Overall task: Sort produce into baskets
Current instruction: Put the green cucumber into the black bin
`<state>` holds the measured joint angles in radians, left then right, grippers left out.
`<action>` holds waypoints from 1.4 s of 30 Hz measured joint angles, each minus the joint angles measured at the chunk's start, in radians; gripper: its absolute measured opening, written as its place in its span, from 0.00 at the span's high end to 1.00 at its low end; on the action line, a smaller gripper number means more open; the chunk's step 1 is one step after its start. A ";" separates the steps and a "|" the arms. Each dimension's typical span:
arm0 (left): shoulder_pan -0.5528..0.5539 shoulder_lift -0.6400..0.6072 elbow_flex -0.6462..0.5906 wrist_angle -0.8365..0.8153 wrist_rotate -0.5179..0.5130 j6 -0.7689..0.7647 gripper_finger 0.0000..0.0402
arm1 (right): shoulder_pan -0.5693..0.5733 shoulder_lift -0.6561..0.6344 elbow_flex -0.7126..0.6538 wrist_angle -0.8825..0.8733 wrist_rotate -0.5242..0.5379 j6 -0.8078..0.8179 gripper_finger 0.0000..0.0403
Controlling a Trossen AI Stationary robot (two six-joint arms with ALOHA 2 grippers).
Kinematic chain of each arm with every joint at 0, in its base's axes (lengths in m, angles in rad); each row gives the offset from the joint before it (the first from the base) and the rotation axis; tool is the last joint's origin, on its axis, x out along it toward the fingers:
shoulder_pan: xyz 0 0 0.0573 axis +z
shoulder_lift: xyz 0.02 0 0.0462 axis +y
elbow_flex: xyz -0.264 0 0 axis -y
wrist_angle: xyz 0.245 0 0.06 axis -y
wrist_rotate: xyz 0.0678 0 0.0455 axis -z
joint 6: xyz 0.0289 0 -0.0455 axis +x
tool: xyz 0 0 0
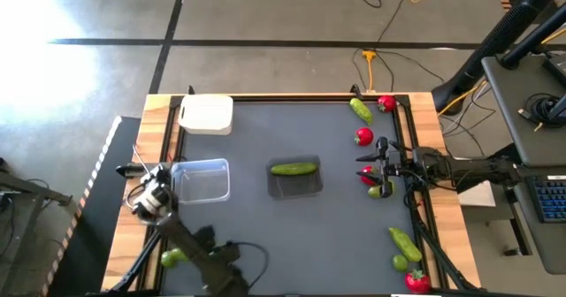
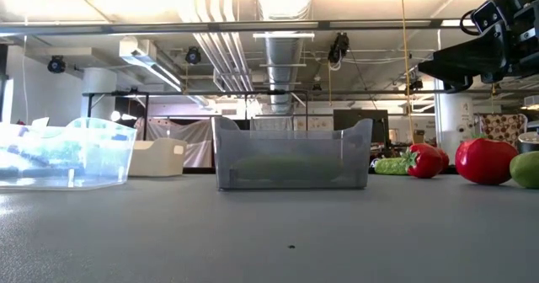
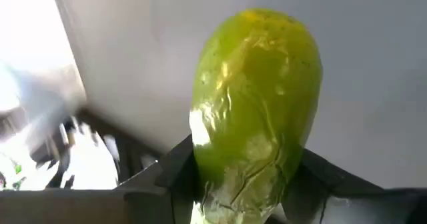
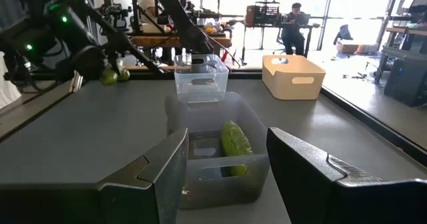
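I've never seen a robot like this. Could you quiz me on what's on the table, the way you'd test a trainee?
1. Which basket holds the cucumber? A white, B clear, C dark grey.
2. True or false: the left gripper is empty.
3. How many baskets stand on the table?
Key: 1 C, the dark grey basket. 2 False: a green piece sits between its fingers. 3 Three: white basket, clear basket and the dark grey one.

No readable text, label, brand, number or sign on any item in view
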<state>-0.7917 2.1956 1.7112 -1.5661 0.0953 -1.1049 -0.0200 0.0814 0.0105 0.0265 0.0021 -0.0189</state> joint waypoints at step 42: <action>0.675 -0.005 0.200 0.649 -0.430 0.829 0.63 | 0.000 0.000 0.000 0.000 0.000 0.000 0.51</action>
<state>-0.1165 2.1902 1.9116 -0.9168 -0.3344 -0.2761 -0.0204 0.0814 0.0105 0.0265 0.0021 -0.0190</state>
